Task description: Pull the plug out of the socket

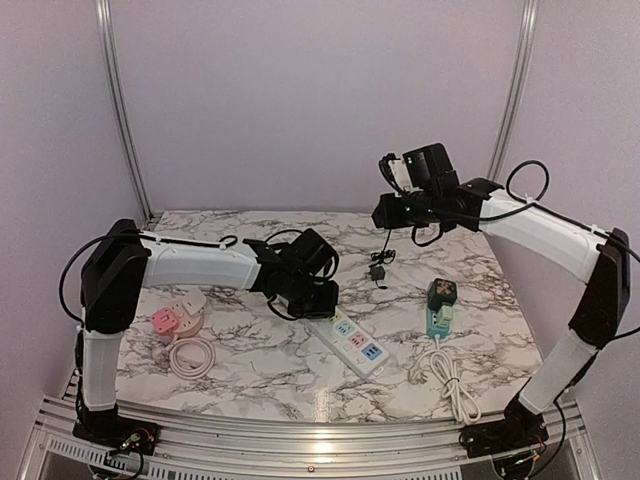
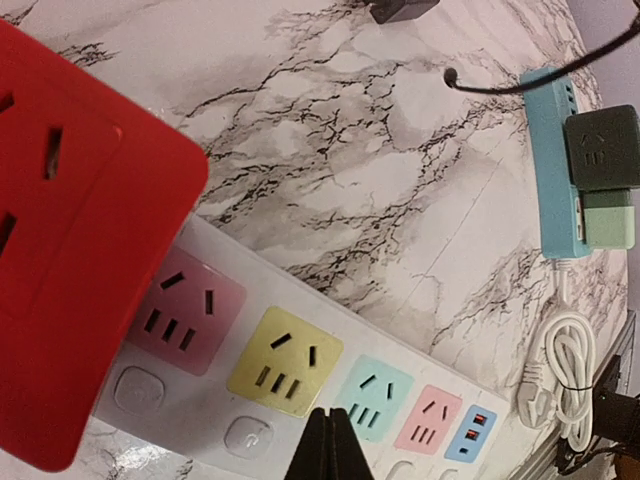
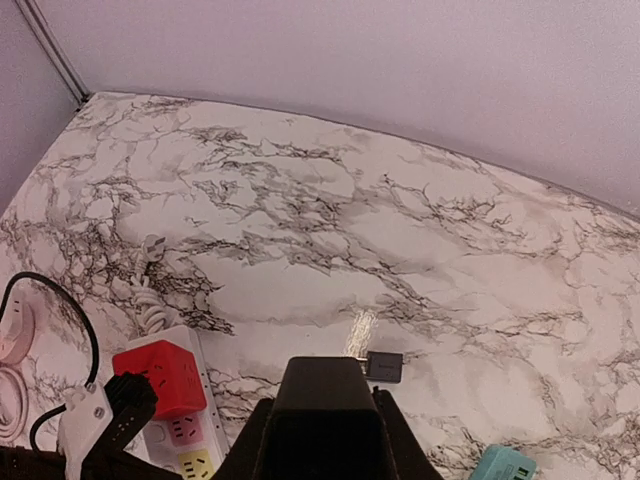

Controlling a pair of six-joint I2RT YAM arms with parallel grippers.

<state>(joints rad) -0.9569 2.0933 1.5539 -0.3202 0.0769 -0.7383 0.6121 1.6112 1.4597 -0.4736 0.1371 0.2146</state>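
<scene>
The white socket strip [image 1: 355, 342] lies on the marble table, with coloured outlets and a red cube adapter [image 2: 80, 260] on its far end. My left gripper [image 1: 325, 297] is shut, and its tips [image 2: 332, 440] rest low over the strip beside the yellow outlet. My right gripper [image 1: 388, 210] hangs high above the table's middle, well clear of the strip. It is shut on a black plug [image 3: 322, 400]. A thin black cable drops from it, its end free in the air, and a small dark block lies separate on the table.
A teal strip [image 1: 437, 322] carrying a dark green and mint cube [image 1: 441, 292] lies to the right, with its white cord [image 1: 452, 380] coiled near the front edge. A pink round socket [image 1: 168, 320] and a coiled white cord [image 1: 192, 355] sit at the left.
</scene>
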